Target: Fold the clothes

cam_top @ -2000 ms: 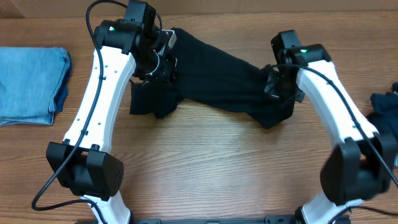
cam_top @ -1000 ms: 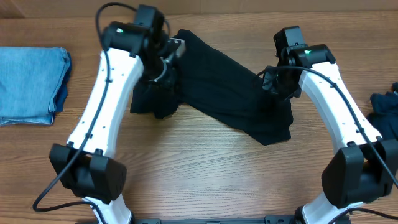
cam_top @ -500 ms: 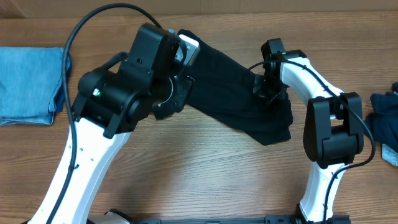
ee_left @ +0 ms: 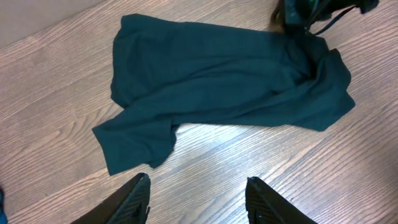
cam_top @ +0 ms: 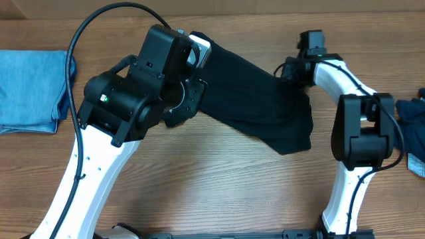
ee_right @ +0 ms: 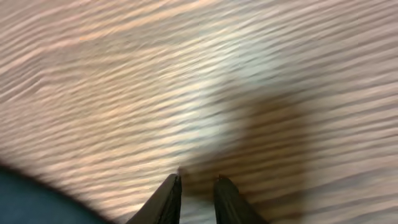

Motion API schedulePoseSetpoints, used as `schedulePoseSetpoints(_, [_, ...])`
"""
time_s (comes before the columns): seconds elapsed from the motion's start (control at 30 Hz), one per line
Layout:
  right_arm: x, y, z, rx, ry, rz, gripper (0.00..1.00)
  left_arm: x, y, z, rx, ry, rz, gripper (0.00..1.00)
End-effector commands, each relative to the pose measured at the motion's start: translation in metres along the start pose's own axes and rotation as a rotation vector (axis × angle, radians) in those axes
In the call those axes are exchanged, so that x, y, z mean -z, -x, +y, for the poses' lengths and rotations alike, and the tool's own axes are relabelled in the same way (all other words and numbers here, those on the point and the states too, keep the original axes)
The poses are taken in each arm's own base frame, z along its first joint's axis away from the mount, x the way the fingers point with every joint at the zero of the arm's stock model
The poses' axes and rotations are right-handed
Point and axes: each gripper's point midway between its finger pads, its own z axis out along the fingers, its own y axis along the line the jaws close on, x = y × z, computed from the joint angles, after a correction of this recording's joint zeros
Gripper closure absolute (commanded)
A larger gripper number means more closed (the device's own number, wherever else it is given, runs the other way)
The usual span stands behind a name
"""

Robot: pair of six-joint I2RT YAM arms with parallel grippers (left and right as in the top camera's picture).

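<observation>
The clothes in play are a black T-shirt [cam_top: 252,99] that lies spread slantwise on the wooden table, one short sleeve [ee_left: 134,140] pointing toward me. My left gripper [ee_left: 198,180] hangs high above the table on the near side of the shirt, open, with only bare wood between its fingers. My right gripper [cam_top: 292,70] is low at the shirt's far right edge. In the right wrist view its jaws [ee_right: 198,179] stand a narrow gap apart over blurred wood with nothing between them, and dark cloth [ee_right: 25,202] shows in the lower left corner.
A folded light blue denim piece [cam_top: 33,89] lies at the left edge of the table [cam_top: 219,179]. A dark navy garment [cam_top: 412,116] sits bunched at the right edge. The raised left arm [cam_top: 133,99] hides part of the shirt's left side from overhead.
My left arm has left the shirt's left side and risen toward the overhead camera. The right gripper has shifted toward the table's far side along the shirt's right edge.
</observation>
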Motion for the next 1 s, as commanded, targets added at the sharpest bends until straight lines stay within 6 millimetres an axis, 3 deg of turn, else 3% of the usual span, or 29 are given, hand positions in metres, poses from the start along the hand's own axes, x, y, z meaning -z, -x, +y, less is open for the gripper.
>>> schedulePoseSetpoints(0.0, [-0.014, -0.018, -0.025, 0.039, -0.018, 0.096, 0.77, 0.0, 0.003, 0.003, 0.024, 0.017, -0.011, 0.46])
schedulePoseSetpoints(0.07, [0.005, -0.01, -0.017, 0.037, 0.01, 0.099, 0.75, 0.0, 0.005, 0.003, 0.024, 0.016, -0.019, 0.46])
schedulePoseSetpoints(0.13, [0.029, -0.001, -0.01, 0.041, 0.021, 0.092, 0.66, 0.0, 0.008, 0.003, 0.025, 0.016, -0.029, 0.45])
schedulePoseSetpoints(0.17, [0.04, 0.001, -0.009, 0.04, 0.02, 0.097, 0.49, 0.0, 0.009, 0.003, 0.025, 0.015, -0.033, 0.45])
schedulePoseSetpoints(0.23, [0.059, -0.001, -0.006, 0.038, 0.023, 0.114, 0.28, 0.0, 0.01, 0.003, 0.026, 0.015, -0.036, 0.45])
schedulePoseSetpoints(0.3, [0.068, -0.008, -0.008, 0.035, 0.015, 0.143, 0.23, 0.0, 0.01, 0.003, 0.034, 0.015, -0.038, 0.45])
schedulePoseSetpoints(0.4, [0.07, -0.022, -0.012, 0.028, -0.001, 0.202, 0.22, 0.0, 0.01, 0.003, 0.04, 0.014, -0.039, 0.45])
schedulePoseSetpoints(0.5, [0.071, -0.029, -0.012, 0.024, 0.001, 0.231, 0.25, 0.0, 0.01, 0.003, 0.039, 0.014, -0.039, 0.45])
schedulePoseSetpoints(0.6, [0.072, -0.032, -0.004, 0.017, 0.046, 0.248, 0.48, 0.0, 0.01, 0.003, 0.039, 0.014, -0.038, 0.44])
schedulePoseSetpoints(0.63, [0.073, -0.034, -0.002, 0.016, 0.058, 0.254, 0.5, 0.0, 0.01, 0.003, 0.039, 0.014, -0.036, 0.44])
schedulePoseSetpoints(0.83, [0.066, -0.035, -0.005, 0.008, 0.049, 0.255, 0.53, 0.0, 0.006, 0.001, 0.039, 0.007, -0.023, 0.45])
schedulePoseSetpoints(0.97, [0.059, -0.039, -0.007, 0.009, 0.045, 0.253, 0.78, 0.0, 0.005, 0.001, 0.042, 0.008, -0.016, 0.46])
